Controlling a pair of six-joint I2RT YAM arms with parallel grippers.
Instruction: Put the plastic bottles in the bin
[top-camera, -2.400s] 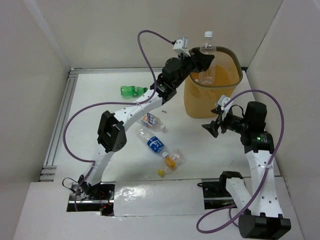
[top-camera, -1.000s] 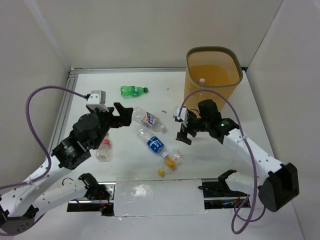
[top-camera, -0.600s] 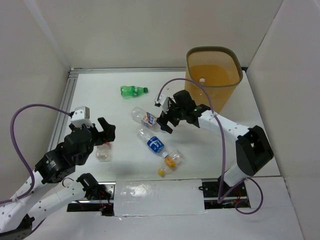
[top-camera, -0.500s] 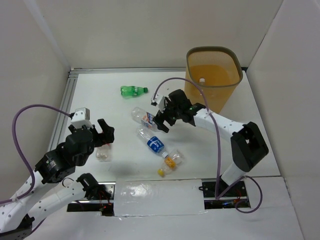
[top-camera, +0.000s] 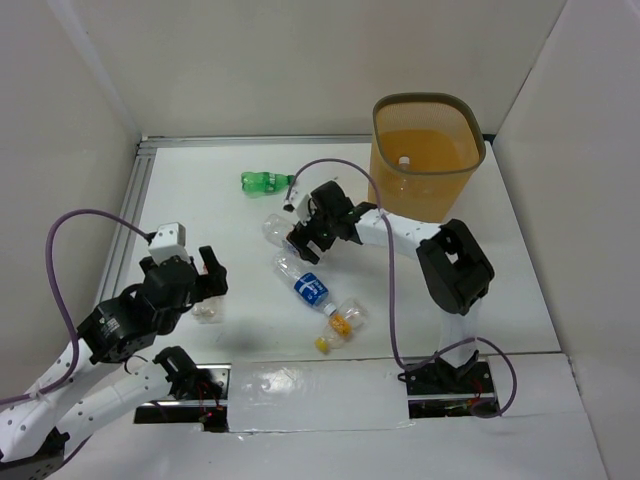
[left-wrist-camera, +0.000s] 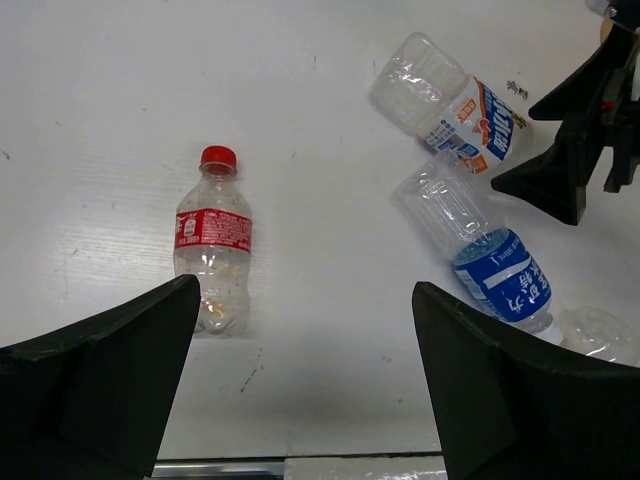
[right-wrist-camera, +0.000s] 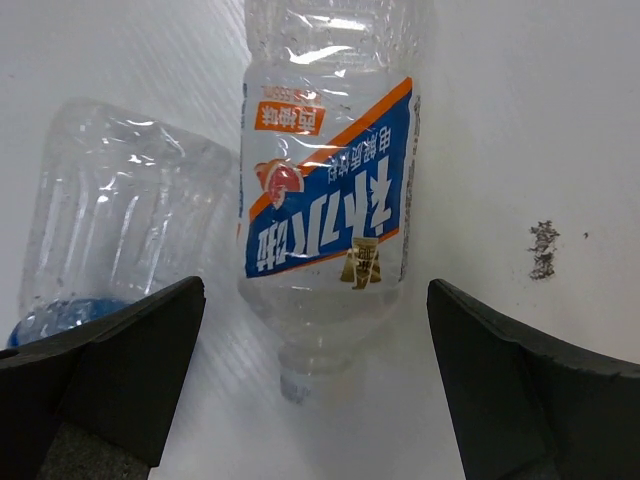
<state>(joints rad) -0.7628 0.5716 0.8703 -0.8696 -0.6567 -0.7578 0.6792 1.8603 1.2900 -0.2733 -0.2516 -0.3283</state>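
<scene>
Bottles (top-camera: 310, 290) lie on the table (top-camera: 500, 285) left of the bin (top-camera: 402, 203).

The bottle with the orange-and-blue label (right-wrist-camera: 322, 200) is clear, glossy, ribbed plastic with a smooth printed film label. The red-labelled bottle (left-wrist-camera: 212, 262) and the blue-labelled bottle (left-wrist-camera: 482, 258) show the same thin, shiny plastic. The bin (top-camera: 420, 200) at the desk's far right corner is translucent orange plastic. The desk (top-camera: 200, 215) is matt white and faintly scuffed. The fingers (left-wrist-camera: 100, 380) of the left gripper (left-wrist-camera: 305, 300) are matt black.
</scene>
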